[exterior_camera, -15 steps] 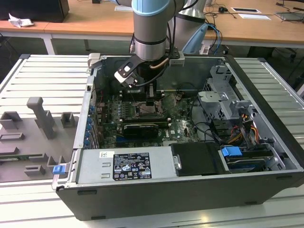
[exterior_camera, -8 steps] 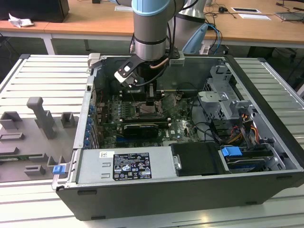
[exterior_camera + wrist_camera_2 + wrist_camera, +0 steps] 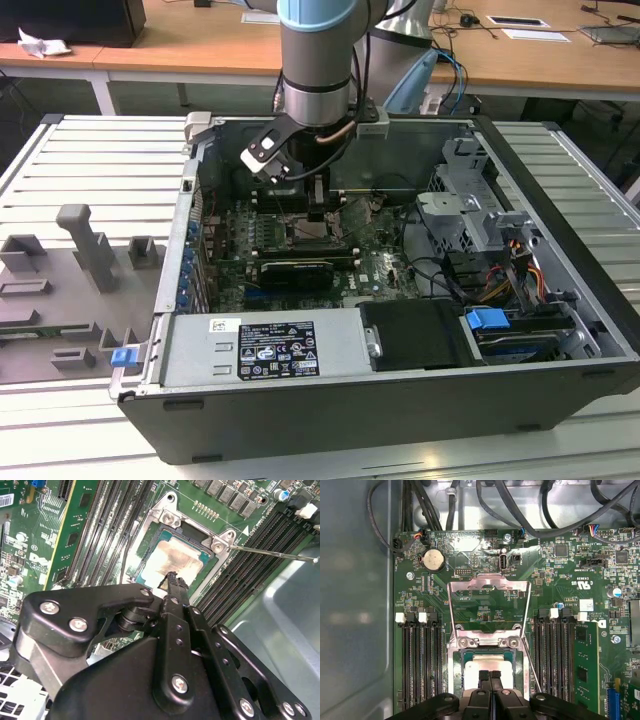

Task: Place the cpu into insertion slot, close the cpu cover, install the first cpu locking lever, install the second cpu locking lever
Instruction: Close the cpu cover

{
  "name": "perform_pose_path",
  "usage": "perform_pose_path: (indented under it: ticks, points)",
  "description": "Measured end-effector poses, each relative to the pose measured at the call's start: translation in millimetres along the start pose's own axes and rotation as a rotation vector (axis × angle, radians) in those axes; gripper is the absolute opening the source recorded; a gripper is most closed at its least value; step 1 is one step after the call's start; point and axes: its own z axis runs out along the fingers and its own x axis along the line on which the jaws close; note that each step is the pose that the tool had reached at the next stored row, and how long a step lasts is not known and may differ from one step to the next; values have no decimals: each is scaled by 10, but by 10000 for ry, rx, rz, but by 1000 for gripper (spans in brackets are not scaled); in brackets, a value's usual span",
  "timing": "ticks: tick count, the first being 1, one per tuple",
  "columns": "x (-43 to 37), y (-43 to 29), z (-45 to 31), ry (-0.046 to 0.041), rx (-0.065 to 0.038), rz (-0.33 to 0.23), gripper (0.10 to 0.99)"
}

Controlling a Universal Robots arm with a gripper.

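Inside the open dark computer case, near its back wall, the small silver-beige square cpu lies in the black-rimmed insertion slot; the black end effector, clenched empty, points at its face, probably to seat it; the thin silver-framed cpu cover is hinged back, leaving access.

Black-and-white rating sticker on the grey metal power-supply box: print too small to read. Green circuit board: white silk-screened lettering, seen upside down, and a small white square sticker, the lettering only partly legible, the sticker not. White triangle mark printed on the board near the square silver-beige cpu.
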Motion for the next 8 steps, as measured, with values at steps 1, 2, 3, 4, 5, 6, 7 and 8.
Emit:
perform_pose_path:
  ticks: [1, 2, 3, 4, 5, 6, 7, 8]
  points:
    - [1, 1, -14, -1, -1, 0, 106]
    - [1, 2, -27, -3, -1, 0, 106]
    - [3, 3, -38, -8, -3, 0, 106]
    - [3, 3, -47, -22, -1, -1, 106]
    - [4, 4, -54, -30, -2, -2, 106]
    - [4, 4, -61, -33, -1, -2, 106]
    - [5, 4, -74, -38, -2, -2, 106]
    - [7, 5, -84, -43, -2, -2, 106]
